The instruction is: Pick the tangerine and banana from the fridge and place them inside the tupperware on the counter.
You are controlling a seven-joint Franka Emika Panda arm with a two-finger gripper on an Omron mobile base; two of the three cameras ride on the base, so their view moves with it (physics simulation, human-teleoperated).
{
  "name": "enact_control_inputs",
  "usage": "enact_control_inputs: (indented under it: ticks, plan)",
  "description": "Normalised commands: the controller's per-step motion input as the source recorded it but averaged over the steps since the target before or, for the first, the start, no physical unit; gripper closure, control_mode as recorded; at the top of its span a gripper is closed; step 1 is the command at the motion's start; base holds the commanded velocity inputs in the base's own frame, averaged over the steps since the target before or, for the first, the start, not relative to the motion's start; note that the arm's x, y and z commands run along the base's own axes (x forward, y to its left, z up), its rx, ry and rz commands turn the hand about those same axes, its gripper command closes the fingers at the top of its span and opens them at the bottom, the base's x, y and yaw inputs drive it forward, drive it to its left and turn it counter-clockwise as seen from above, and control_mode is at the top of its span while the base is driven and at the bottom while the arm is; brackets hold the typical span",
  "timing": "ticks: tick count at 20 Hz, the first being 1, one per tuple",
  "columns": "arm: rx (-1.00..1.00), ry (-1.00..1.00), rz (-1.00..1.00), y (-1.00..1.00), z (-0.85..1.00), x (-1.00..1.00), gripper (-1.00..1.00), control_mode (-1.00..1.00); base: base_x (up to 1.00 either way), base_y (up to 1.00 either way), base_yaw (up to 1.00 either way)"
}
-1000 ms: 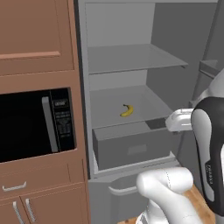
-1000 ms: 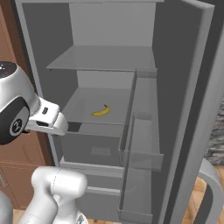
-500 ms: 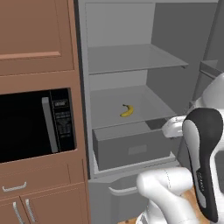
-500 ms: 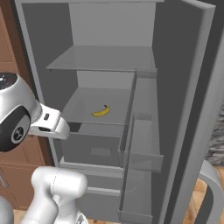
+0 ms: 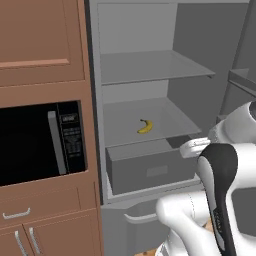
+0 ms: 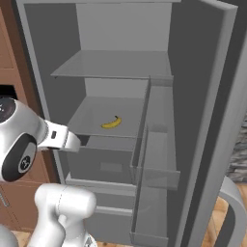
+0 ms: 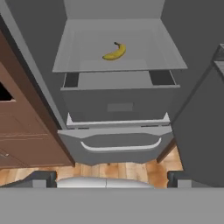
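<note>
The banana (image 5: 145, 126) lies alone on the middle shelf (image 5: 165, 116) of the open fridge (image 6: 202, 120), near the centre of the grey slab and just above the closed grey drawer (image 7: 120, 103), its curve plain in the hand view (image 7: 115, 52) and again from the right base camera (image 6: 111, 122). The white arm stands in front of the fridge opening, well short of the shelf, with the hand level with the drawer front. Two dark finger tips (image 7: 40, 178) sit far apart at the bottom corners of the hand view, so the gripper (image 7: 111, 180) looks spread wide and holds nothing. To the left of the fridge, a black microwave (image 5: 40, 142) is set in brown wood cabinetry. The step in hand appears to be the approach for the banana; the next move calls for reaching forward over the drawer, lowering onto the shelf and closing across the fruit's narrow body.
</note>
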Motion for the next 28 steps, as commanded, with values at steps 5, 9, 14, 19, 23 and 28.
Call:
enact_control_inputs:
  ticks: [5,9,14,19,23,28]
  plan:
    - [0.10,0.00,0.00,0.00,0.00,0.02,-1.00,-1.00,0.00,0.00,0.00]
    - [0.16,0.00,0.00,0.00,0.00,0.17,-1.00,-1.00,0.00,0.00,0.00]
    - [0.06,0.00,0.00,0.00,-0.03,0.43,-1.00,-1.00,0.00,0.00,0.00]
    - [0.00,-0.01,0.00,0.00,-0.20,0.59,-1.00,-1.00,0.00,0.00,0.00]
    - [0.00,-0.05,0.00,0.00,-0.34,0.52,-1.00,-1.00,0.00,0.00,0.00]
    - [0.00,-0.01,0.00,0.00,-0.30,0.60,-1.00,-1.00,0.00,0.00,0.00]
